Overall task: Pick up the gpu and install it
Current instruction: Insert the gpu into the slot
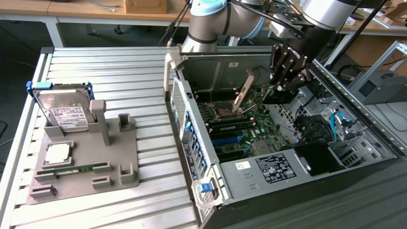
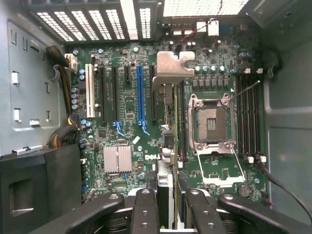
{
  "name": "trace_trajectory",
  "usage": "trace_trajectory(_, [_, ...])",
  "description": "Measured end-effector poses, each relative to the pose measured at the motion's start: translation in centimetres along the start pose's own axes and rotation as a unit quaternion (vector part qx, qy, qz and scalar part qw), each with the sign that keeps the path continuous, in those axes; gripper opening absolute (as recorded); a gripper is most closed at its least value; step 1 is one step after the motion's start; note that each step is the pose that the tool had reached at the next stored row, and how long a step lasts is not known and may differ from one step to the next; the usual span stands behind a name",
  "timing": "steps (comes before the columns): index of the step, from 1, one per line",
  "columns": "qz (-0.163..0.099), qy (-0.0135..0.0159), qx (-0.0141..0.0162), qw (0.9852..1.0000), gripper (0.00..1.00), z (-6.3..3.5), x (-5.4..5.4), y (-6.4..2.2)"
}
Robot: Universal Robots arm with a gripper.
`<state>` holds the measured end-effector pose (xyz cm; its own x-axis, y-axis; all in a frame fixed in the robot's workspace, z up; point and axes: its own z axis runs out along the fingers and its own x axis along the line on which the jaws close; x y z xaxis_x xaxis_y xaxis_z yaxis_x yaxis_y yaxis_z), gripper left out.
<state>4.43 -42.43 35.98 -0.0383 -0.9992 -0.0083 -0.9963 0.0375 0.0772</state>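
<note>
Inside the open computer case [image 1: 219, 67], the tool [image 2: 169, 214] is clamped on the gpu [image 2: 168, 73]; the card stands edge-on over the motherboard [image 2: 126, 107], between blue slot [image 2: 140, 92] and CPU socket [image 2: 210, 124].

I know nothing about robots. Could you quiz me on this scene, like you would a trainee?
1. True or false: the hard drive stands outside the case.
2. What does the gripper hold? A) hard drive B) gpu C) RAM stick
3. Fill in: the gpu is held over the green ____ inside the case.
Key: 1 true. 2 B. 3 motherboard.
</note>
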Motion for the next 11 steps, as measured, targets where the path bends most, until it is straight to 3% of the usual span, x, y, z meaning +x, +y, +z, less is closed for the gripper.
trace_trajectory(11, [-0.023,0.0018,-0.0002,0.9997,0.27,0.0,0.0,0.0])
